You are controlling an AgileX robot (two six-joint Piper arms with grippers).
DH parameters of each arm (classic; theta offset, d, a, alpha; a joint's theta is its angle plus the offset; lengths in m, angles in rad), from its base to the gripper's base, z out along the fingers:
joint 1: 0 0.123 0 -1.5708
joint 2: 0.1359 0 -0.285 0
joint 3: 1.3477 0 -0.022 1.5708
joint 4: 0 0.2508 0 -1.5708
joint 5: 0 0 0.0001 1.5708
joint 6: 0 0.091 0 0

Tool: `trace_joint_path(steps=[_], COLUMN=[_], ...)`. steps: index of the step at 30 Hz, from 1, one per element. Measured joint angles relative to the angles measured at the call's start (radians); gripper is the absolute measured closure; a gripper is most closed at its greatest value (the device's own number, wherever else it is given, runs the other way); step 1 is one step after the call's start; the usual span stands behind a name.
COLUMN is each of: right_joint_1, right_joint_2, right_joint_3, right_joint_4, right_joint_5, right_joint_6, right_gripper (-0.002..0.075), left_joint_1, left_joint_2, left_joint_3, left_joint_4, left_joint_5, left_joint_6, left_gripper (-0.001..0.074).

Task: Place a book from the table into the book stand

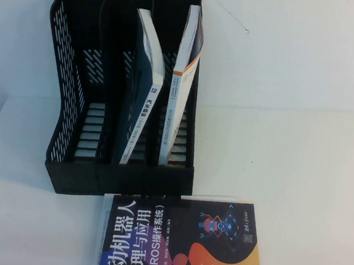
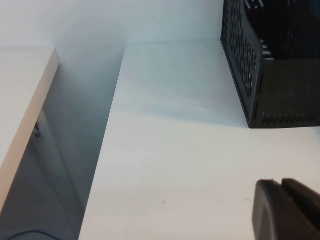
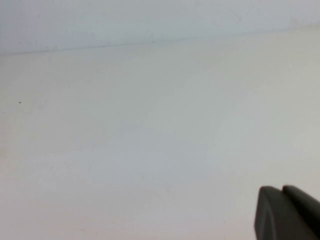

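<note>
Left gripper [image 2: 287, 210]: only a dark corner of it shows in the left wrist view, cut off by the picture's edge; the two fingers lie pressed together with just a thin seam between them, holding nothing. It hangs above bare table, with the book stand's near corner some way ahead.
Right gripper [image 3: 287, 212]: again only a dark tip at the picture's edge in the right wrist view; the fingers are closed against each other and empty, over plain white surface.
Arms: neither arm nor gripper appears in the high view.
Book [image 1: 183, 241]: it lies flat on the table, cover up, just in front of the stand's low front wall. The lower part is cut off by the picture's edge, so the title is only partly readable.
Book stand [image 1: 74, 173]: it stands upright toward the back left of the table. The left slot holds nothing.
Teal book [image 1: 141, 80]: it leans in the middle slot, its lower part hidden by the stand.
White-and-grey book [image 1: 186, 65]: it stands in the right slot, its top corner a little bent.
Table [image 1: 298, 168]: white and plain; in the left wrist view its left edge drops into a dim gap beside another pale surface.
</note>
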Motion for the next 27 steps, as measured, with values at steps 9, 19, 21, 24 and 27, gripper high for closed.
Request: trace_joint_path(steps=[9,19,21,24,27], right_joint_1=[0.0,0.0,0.0,0.0,0.0], right_joint_2=[0.0,0.0,0.0,0.0,0.0], right_joint_3=[0.0,0.003,0.003,0.003,0.003], right_joint_4=[0.0,-0.004,-0.006,-0.008,-0.008], right_joint_5=[0.0,-0.236,-0.319,-0.464,-0.614], right_joint_6=[0.0,-0.022,-0.028,-0.03,-0.034], right_gripper=[0.0726,0.0726,0.0726,0.0726,0.0726], left_joint_1=[0.0,0.0,0.0,0.0,0.0], left_joint_2=[0.0,0.0,0.0,0.0,0.0], left_joint_3=[0.0,0.0,0.0,0.0,0.0], left_joint_4=[0.0,0.006,0.01,0.022,0.037], left_joint_5=[0.0,-0.101,-0.184,-0.351,-0.526], left_joint_6=[0.0,0.0,0.0,0.004,0.017], left_gripper=[0.0738,0.0738,0.0738,0.0738,0.0738])
